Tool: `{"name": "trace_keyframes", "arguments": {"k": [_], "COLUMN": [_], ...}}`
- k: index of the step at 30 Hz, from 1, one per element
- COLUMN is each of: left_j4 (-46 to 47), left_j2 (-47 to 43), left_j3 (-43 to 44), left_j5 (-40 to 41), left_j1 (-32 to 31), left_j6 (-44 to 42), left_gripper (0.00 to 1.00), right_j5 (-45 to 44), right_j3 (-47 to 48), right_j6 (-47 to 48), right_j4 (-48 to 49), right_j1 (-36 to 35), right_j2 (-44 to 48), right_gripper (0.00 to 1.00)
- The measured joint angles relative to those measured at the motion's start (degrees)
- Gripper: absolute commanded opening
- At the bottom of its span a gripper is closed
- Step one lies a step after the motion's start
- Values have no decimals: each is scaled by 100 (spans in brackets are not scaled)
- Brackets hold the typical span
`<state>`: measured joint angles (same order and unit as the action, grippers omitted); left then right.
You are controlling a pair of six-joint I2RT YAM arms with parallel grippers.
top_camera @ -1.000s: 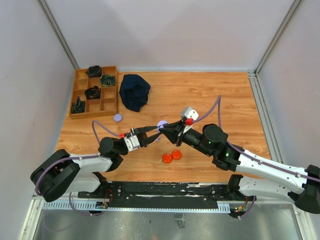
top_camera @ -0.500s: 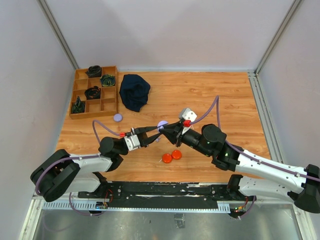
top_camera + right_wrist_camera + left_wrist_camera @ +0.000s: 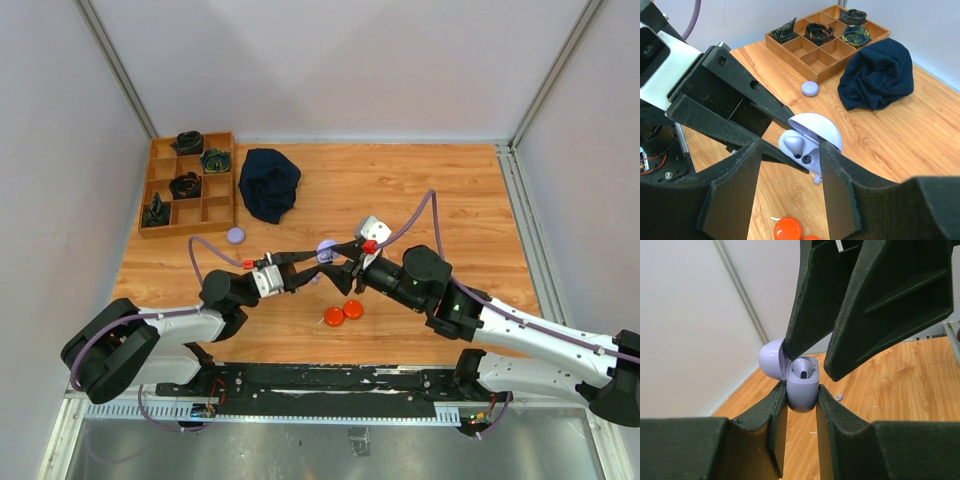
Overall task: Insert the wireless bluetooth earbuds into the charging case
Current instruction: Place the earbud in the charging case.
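1. Now your right gripper (image 3: 791, 150) has its fingers parted, where a second ago they were pinched together; they stand either side of the open charging case (image 3: 802, 392).
2. Your left gripper (image 3: 801, 396) keeps its clamp on the lower body of that case, holding it upright above the table (image 3: 450, 190), between the two arms.
3. From overhead you get only a lavender blob where the grippers meet. The wrist views show the lid (image 3: 771, 359) hinged back and one earbud (image 3: 794, 145) seated in the case.
4. Both wrist views also show a small lavender bit (image 3: 816, 179) lying on the wood below the case.
5. The case is smooth, rounded lavender plastic and its lid is a dome. The fingers are matte black wedges. Nearby lie two glossy orange discs (image 3: 343, 313), a lavender disc (image 3: 235, 236), a crumpled dark blue cloth (image 3: 268, 183) and a wooden tray (image 3: 222, 190) with compartments.
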<state>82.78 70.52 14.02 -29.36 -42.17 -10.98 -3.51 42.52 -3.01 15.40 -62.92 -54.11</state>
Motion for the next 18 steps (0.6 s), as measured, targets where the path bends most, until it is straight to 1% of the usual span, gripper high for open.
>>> {"name": "trace_keyframes", "arguments": {"k": [5,9,16,18], "left_j4": [-96,-483,-1290,-1521], "left_j2": [-28,-160,-745,-938], "left_j3": [37,120,216,219], "left_j5": [76,114,190,197], "left_j1": [0,0,0,0], "left_j6": [17,96,24,-94], "left_gripper": [0,0,0,0], "right_j5": [-7,-160,-588,-623], "right_j3": [372,750,1812,2109], "right_j6": [98,186,221,197], "right_j4": [-704,-1276,-2879,-3414], "right_j1": [0,0,31,201], "right_j2": [111,291,402,350], "right_gripper": [63,70,77,79]}}
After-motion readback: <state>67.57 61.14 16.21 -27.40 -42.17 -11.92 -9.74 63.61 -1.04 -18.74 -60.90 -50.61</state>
